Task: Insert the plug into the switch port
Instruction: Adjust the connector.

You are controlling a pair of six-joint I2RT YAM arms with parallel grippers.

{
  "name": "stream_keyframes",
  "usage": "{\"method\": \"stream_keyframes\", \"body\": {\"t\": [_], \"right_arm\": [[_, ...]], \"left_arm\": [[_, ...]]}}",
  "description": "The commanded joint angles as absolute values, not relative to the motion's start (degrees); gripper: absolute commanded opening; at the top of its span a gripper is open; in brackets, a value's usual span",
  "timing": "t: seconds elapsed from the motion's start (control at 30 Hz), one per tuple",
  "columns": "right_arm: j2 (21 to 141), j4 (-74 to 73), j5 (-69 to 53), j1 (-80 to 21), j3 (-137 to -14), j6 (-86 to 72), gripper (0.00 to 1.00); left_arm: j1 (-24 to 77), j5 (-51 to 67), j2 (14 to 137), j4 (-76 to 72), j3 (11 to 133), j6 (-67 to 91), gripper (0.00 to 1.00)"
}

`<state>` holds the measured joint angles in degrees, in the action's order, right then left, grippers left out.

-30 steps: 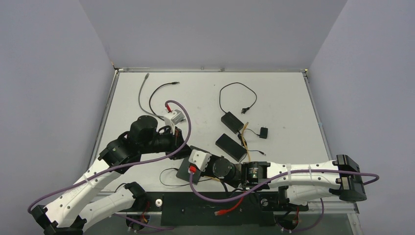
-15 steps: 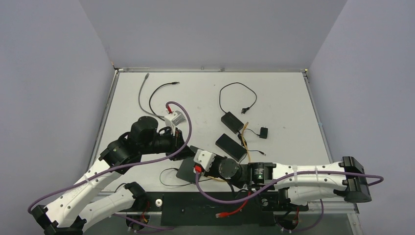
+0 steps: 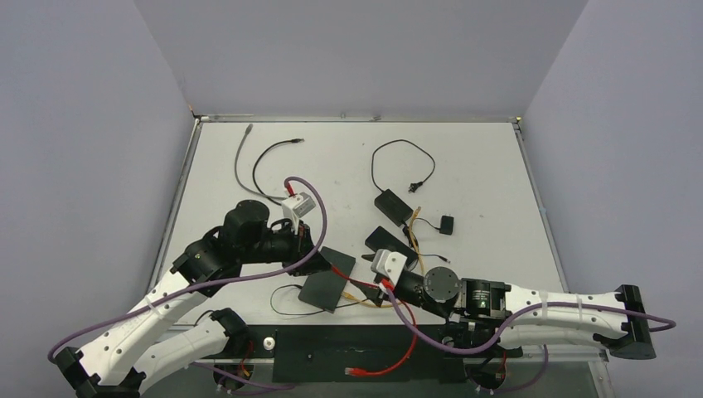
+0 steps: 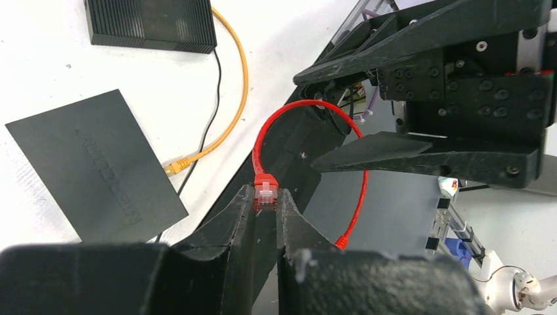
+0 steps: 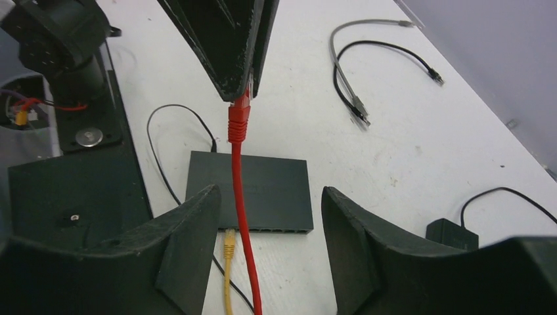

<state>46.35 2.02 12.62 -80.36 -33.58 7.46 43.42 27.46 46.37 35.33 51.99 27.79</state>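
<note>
A red cable's plug (image 4: 266, 195) is pinched at the tips of my left gripper (image 4: 266, 200), which is shut on it well above the table. The plug (image 5: 238, 121) hangs from the left fingertips over the switch (image 5: 259, 190), a flat dark box with its port row facing right. From above, the left gripper (image 3: 322, 255) sits at the switch's (image 3: 325, 286) far corner. My right gripper (image 5: 269, 197) is open, with the red cable (image 5: 244, 249) running between its fingers and gripped by neither. A yellow plug (image 5: 228, 244) sits at the switch's nearest port.
Two black power adapters (image 3: 390, 203) (image 3: 391, 247) and a small black plug (image 3: 446, 225) lie behind the right gripper (image 3: 371, 280). Loose grey and black cables (image 3: 249, 157) lie at the back left. The red cable's far end (image 3: 356, 371) hangs over the black base plate (image 3: 332, 358).
The right gripper has opened, let go of the red cable and drawn back to the right, uncovering the switch. The left gripper stays shut on the plug and has shifted slightly nearer.
</note>
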Motion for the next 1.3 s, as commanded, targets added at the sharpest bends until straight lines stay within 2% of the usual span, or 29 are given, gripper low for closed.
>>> {"method": "stream_keyframes", "body": {"t": [0.0, 0.2, 0.27, 0.4, 0.7, 1.27], "right_arm": [[42.9, 7.1, 6.2, -79.7, -32.7, 5.1, 0.54], [42.8, 7.9, 1.5, -79.5, -34.0, 1.4, 0.56], [42.7, 9.0, -2.1, -79.5, -34.2, 0.6, 0.61], [42.1, 11.9, -6.2, -79.3, -33.6, 0.0, 0.64], [42.4, 16.0, -8.7, -79.0, -33.4, -3.5, 0.64], [45.3, 20.3, -12.5, -77.4, -33.9, -9.2, 0.61]], "left_arm": [[43.6, 30.7, 44.5, 29.3, 51.0, 26.6, 0.00], [43.6, 34.0, 41.2, 24.1, 48.2, 26.7, 0.00], [43.6, 34.8, 39.6, 21.8, 47.0, 26.9, 0.00], [43.6, 36.1, 36.9, 17.4, 44.4, 27.4, 0.00], [43.6, 40.2, 32.2, 7.4, 38.0, 27.5, 0.00], [43.6, 39.4, 21.0, 0.9, 30.6, 23.5, 0.00]]}}
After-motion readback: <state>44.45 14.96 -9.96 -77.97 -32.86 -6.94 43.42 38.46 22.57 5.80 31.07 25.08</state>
